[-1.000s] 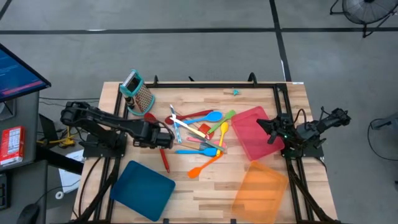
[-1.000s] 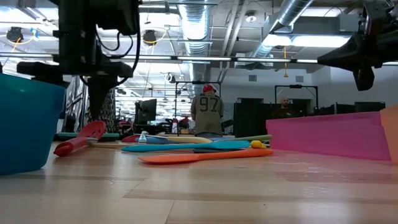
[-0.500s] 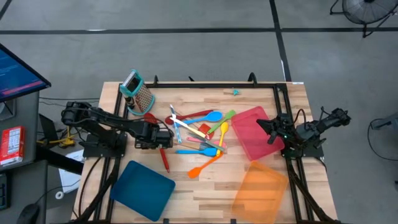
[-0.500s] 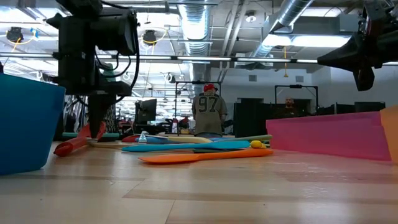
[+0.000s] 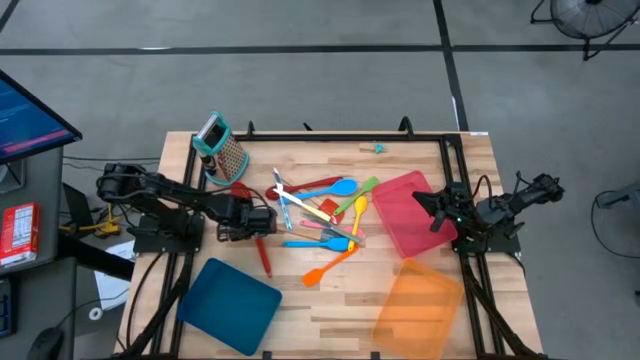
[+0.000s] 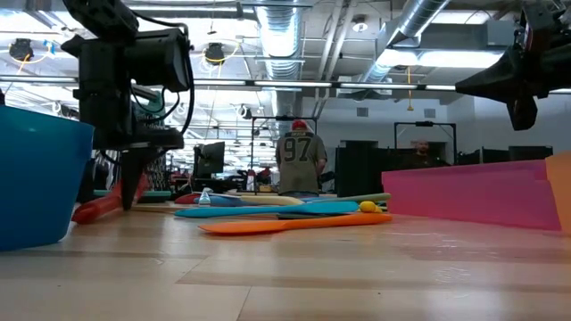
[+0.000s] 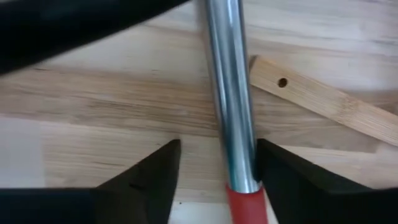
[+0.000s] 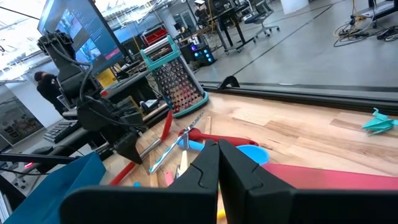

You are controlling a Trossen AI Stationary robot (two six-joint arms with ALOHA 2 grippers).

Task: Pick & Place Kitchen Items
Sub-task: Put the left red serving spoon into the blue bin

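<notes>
left hand (image 5: 262,222): down on the wooden surface (image 5: 330,300), fingers (image 7: 149,180) apart, straddling red-handled metal-shaft utensil (image 7: 231,118), not clamped
utensil pile (image 5: 325,215): just right of left hand
right hand (image 5: 437,207): clenched empty above pink tray (image 5: 410,215)

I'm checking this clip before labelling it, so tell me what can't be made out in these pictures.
- Left gripper: in the left wrist view the jaws straddle the red-handled metal utensil, but contact is unclear.
- The utensil's shaft: cut off by the left wrist view's edge; the left arm covers it in the high view.
- Pile of utensils: overlapping and too small to count in the high view.
- Red tray: the low view shows only its wall.
</notes>
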